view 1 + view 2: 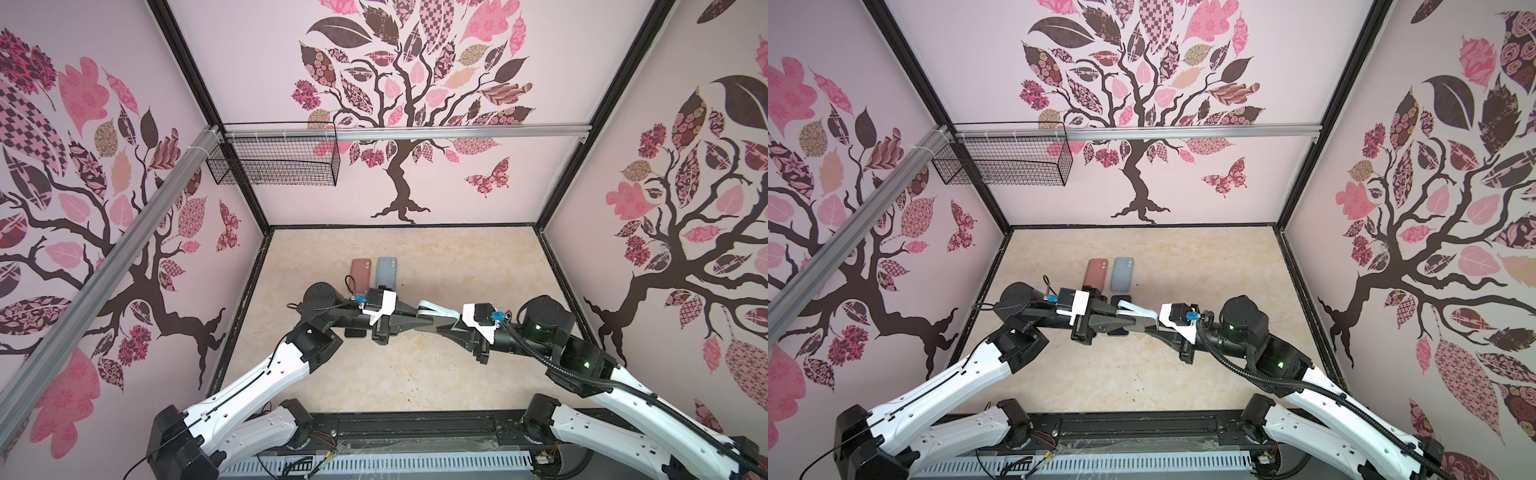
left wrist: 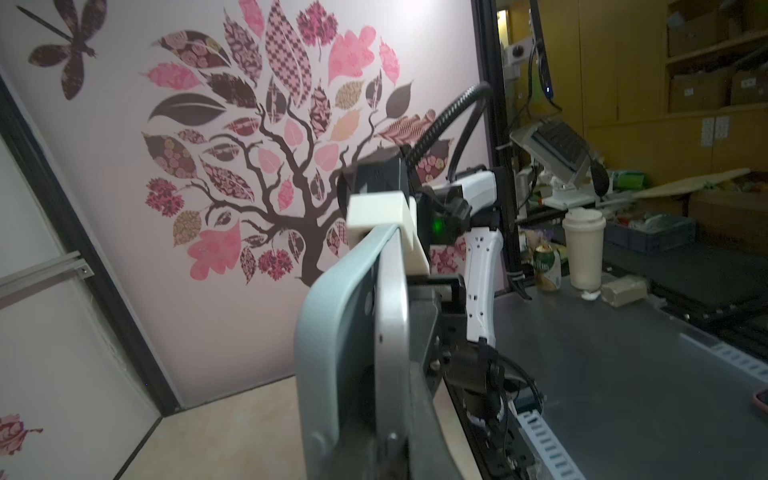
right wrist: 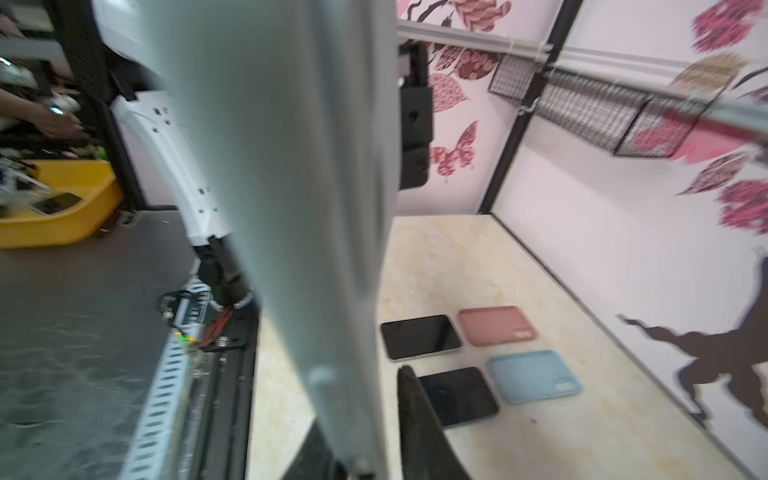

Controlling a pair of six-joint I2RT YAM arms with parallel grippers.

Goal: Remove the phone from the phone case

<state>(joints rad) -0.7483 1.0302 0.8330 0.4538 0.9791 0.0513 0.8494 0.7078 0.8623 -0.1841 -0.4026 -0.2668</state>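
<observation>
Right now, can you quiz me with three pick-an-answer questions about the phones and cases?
1. Where is the pink case?
A) under a phone
B) on the table beside the blue case
C) stacked on the blue case

2. How many phones lie on the table?
A) one
B) two
C) four

3. The pale case is:
A) flat on the table
B) held up in the air
C) under a phone

Answers:
1 B, the pink case lies flat next to the blue one.
2 B, two dark screens show near the cases.
3 B, the pale case stands upright, clear of the table.
</observation>
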